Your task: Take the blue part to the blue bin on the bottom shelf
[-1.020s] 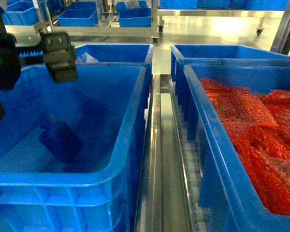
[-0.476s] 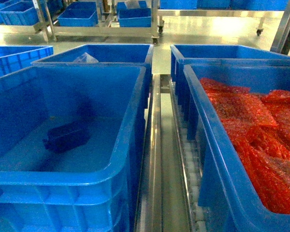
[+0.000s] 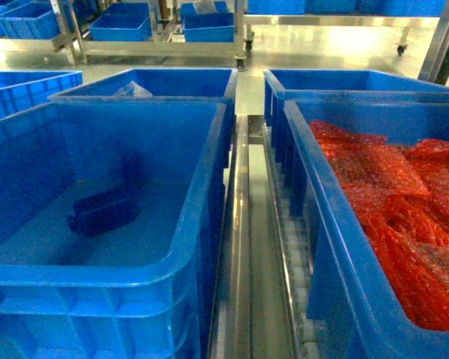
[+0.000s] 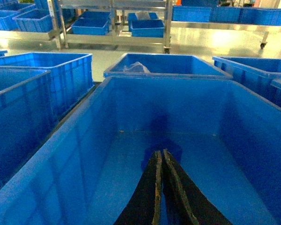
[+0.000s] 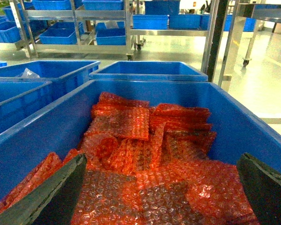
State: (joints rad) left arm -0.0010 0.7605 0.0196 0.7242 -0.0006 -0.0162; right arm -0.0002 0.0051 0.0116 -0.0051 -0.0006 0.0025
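The left hand (image 4: 160, 187) is showing in its wrist view with its two dark fingers pressed together and nothing between them, hanging above the floor of the blue bin (image 4: 61, 154). The right hand (image 5: 159, 197) is hanging with its fingers spread wide apart, one at each lower corner of its wrist view, over the red bubble-wrap packets (image 5: 140, 154) filling the neighbouring crate (image 5: 253, 126). Neither hand is showing in the head view.

Inside the blue bin (image 3: 202, 194), the blue part (image 3: 103, 211) is lying on its side on the bin's floor, left of the floor's middle and apart from the walls, free of both hands. Just beside the blue bin, on its right, the bottom shelf (image 3: 247, 247) is showing its metal rails and a row of small white rollers, with the packet crate (image 3: 329, 247) sitting beyond them. Behind the blue bin, another blue crate (image 3: 179, 81) is standing with a clear plastic bag (image 3: 132, 90) in it.
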